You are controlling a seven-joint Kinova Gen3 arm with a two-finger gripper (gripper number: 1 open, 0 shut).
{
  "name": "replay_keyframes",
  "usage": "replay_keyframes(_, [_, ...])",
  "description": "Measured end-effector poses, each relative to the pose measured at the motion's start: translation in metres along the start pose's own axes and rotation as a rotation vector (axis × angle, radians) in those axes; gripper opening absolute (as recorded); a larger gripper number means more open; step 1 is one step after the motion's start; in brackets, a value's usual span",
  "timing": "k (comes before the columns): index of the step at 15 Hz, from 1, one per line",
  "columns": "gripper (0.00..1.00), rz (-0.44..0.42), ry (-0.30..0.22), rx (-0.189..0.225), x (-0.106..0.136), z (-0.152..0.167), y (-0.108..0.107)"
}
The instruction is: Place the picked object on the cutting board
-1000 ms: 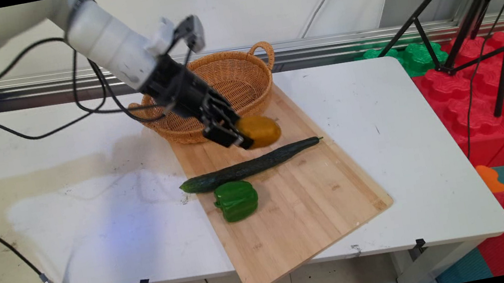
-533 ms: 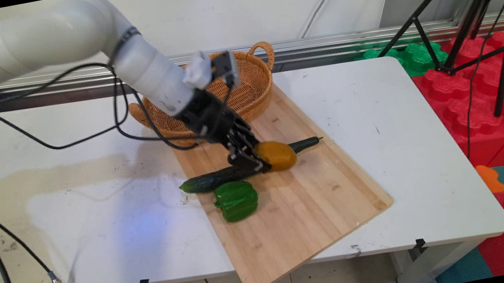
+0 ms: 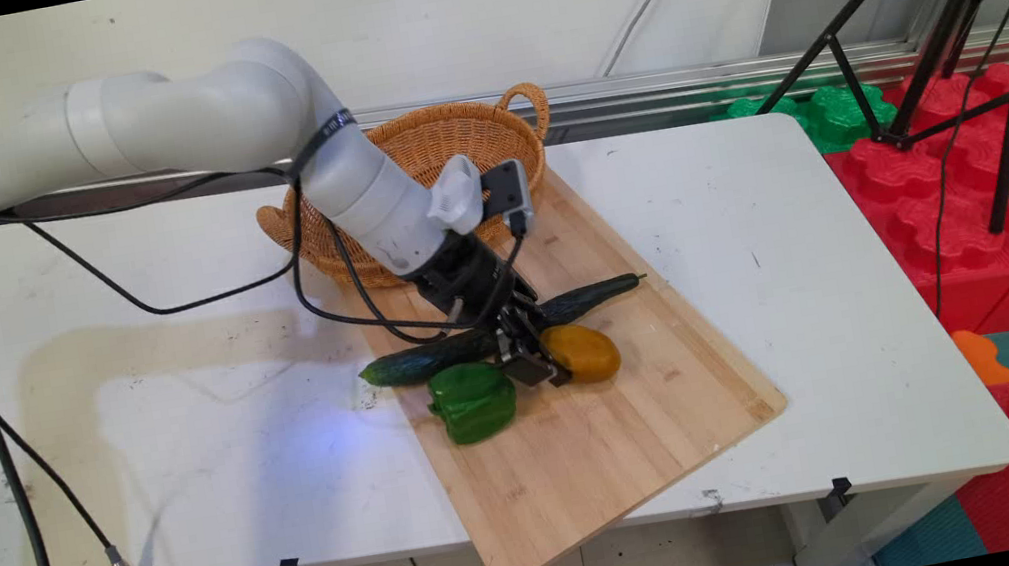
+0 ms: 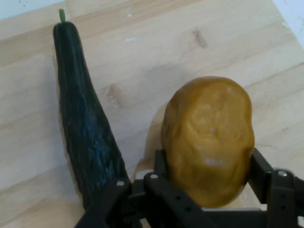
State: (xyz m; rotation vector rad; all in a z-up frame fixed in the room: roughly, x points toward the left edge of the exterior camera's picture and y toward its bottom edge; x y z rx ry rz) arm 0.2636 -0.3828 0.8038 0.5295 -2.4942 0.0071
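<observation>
Pinching a brownish-yellow potato (image 4: 208, 142) between the fingers (image 4: 161, 164) of the gripper (image 3: 547, 372), low over the wooden cutting board (image 3: 610, 438) on the white counter (image 3: 188, 455). Clamped at the potato's near end only, with most of its bulk jutting out past the fingertips, away from the wrist.

Could slip or swivel in that hold: smooth rounded skin, contact confined to one end, the heavier part unsupported. Could also roll across the board if let go at a tilt. Crowded on both sides, too: green pepper (image 3: 473, 401) just beside the fingers on the side away from the potato, long cucumber (image 3: 492, 333) lying just behind them, toward the wicker basket (image 3: 442, 146), so a sideways drift might nudge either one.

From the main view: pepper, basket and the arm's slant, none of which reach the hand view; fingers mostly hidden behind linkage there, and hard to tell whether the potato touches the board or hangs just clear of it. From the hand view: pads pressed to opposite flanks of the potato, and bare board separating it from the cucumber.
</observation>
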Motion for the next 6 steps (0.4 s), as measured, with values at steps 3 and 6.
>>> replay_keyframes(3, [0.0, 0.02, -0.003, 0.008, 0.003, 0.01, 0.002])
replay_keyframes(6, [1.0, 0.039, 0.001, 0.018, 0.005, 0.014, 0.005])
